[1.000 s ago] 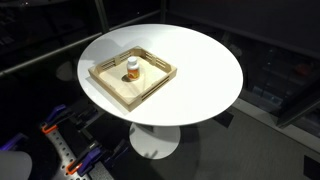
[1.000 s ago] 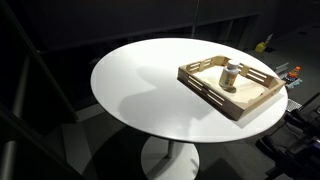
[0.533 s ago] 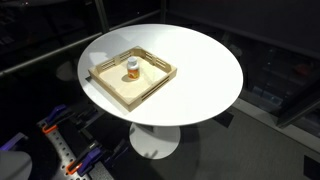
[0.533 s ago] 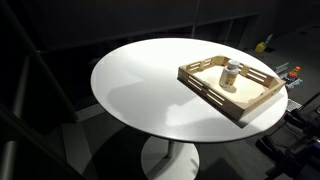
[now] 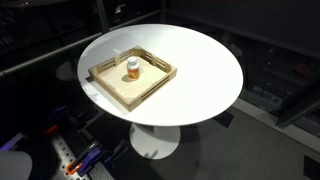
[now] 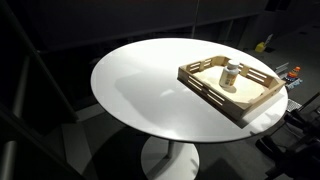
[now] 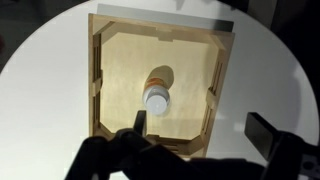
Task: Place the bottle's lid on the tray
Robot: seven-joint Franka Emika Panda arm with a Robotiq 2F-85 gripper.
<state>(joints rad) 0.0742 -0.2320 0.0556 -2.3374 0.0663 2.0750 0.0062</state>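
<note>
The amber bottle [image 5: 132, 72] stands upright inside the wooden tray [image 5: 151, 90], with its white lid [image 5: 132, 63] on top. Both exterior views show it; the bottle [image 6: 231, 76], lid [image 6: 232, 66] and tray [image 6: 214, 99] sit near the table's edge. In the wrist view I look down on the lid [image 7: 157, 99], the bottle [image 7: 160, 77] and the tray [image 7: 97, 80]. My gripper [image 7: 205, 128] is open and empty, high above the tray. Its left finger lies just beside the lid in the picture, and its right finger is over bare table.
The tray rests on a large round white table [image 5: 205, 65], which also shows in an exterior view [image 6: 140, 90]. Dark floor and shelving surround it. Orange and blue gear [image 5: 72, 160] lies on the floor below the table's edge.
The bottle, lid and tray have not moved. The gear on the floor is in the same place.
</note>
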